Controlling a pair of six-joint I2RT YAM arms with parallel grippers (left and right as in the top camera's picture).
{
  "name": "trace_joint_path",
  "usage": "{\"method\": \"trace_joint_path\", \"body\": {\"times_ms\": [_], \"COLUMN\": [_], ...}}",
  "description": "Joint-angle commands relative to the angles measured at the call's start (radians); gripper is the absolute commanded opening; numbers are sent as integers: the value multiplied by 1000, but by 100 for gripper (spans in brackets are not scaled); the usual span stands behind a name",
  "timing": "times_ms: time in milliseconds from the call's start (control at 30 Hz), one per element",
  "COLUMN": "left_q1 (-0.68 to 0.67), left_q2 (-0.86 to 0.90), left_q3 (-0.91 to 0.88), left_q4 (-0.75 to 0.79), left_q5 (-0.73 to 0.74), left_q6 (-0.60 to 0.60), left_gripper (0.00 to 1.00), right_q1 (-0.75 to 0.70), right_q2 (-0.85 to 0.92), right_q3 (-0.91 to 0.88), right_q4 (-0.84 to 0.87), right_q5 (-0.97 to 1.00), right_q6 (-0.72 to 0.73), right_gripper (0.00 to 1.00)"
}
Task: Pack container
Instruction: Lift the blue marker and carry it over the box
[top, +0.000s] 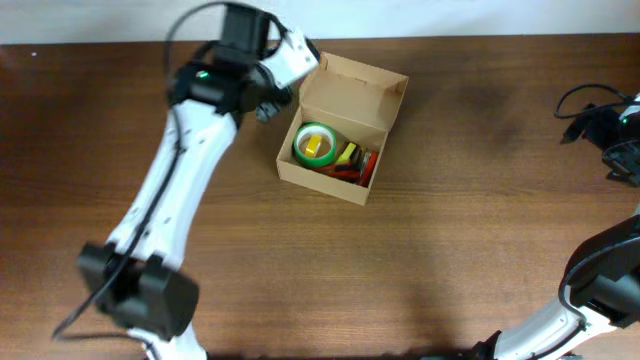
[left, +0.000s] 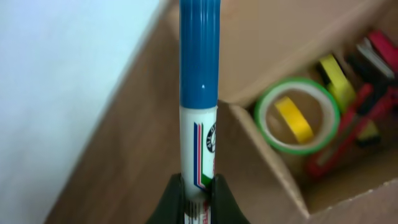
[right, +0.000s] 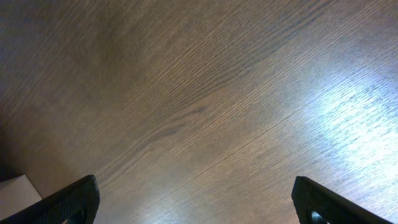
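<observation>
Left gripper — marker pinched, container beside

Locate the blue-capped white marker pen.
Left wrist view: the blue-capped white marker pen is clamped in the left gripper, beside a corner of the brown cardboard box, near the green tape roll inside it.
</observation>
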Motion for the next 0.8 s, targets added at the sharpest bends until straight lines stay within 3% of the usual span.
{"method": "trace_joint_path", "body": {"times_ms": [0, 333, 767], "left_q1": [-44, -147, -148], "left_q2": [47, 120, 148], "left_q3": [23, 23, 23], "left_q4": [-30, -181, -204], "left_q5": [34, 34, 106], "left_q6": [109, 338, 412], "left_gripper": [2, 2, 1], "right_q1": [1, 1, 1], "right_q2": [9, 9, 9], "right_q3": [-3, -3, -3], "right_q4": [2, 2, 2], "right_q5": [2, 2, 2], "right_q6": [4, 4, 4], "right_gripper": [99, 99, 100]}}
